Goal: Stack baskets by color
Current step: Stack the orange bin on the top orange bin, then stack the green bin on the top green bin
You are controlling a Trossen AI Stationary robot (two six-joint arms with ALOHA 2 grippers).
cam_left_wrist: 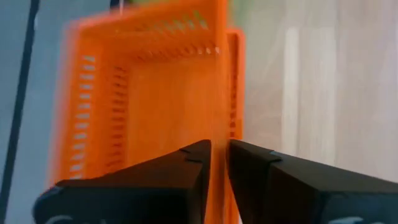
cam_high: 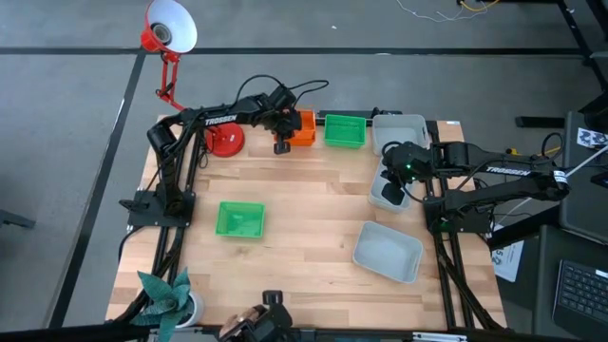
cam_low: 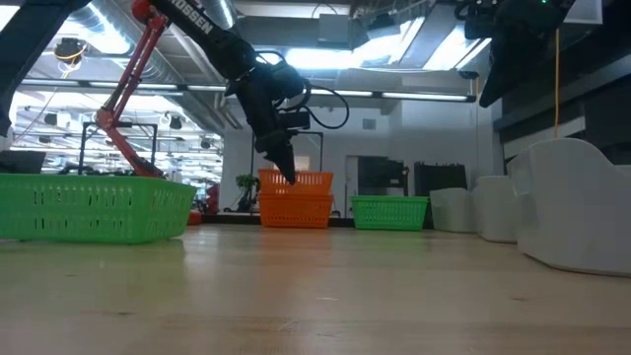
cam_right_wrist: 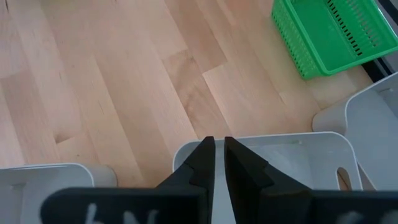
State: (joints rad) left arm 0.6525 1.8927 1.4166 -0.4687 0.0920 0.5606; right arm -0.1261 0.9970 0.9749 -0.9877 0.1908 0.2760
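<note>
Two orange baskets [cam_high: 304, 126] stand nested at the table's far edge, with my left gripper [cam_high: 282, 144] shut on the upper one [cam_left_wrist: 155, 93]. Beside them at the far edge sit a green basket [cam_high: 344, 130] and a grey basket [cam_high: 399, 133]. A second green basket [cam_high: 239, 218] lies left of the middle. Another grey basket [cam_high: 388, 251] lies near right. My right gripper [cam_high: 391, 190] is shut on nothing, high above a third grey basket [cam_right_wrist: 280, 174] at the right side. My left gripper pinches one side wall [cam_left_wrist: 219, 118] of the upper orange basket between its two fingers. The fingers slant down from the table's left. The basket sits level in the lower orange basket [cam_low: 294, 212]. My right gripper hovers above the grey basket with nothing between its two fingers, slanting down from the right, with the basket's open top up. The basket stands on the table.
A red desk lamp's round base [cam_high: 225, 141] stands just left of the orange baskets, its head [cam_high: 171, 27] beyond the table's far left. A teal-leaved plant in a white pot sits at the near left corner. The table's middle [cam_high: 313, 204] is bare wood.
</note>
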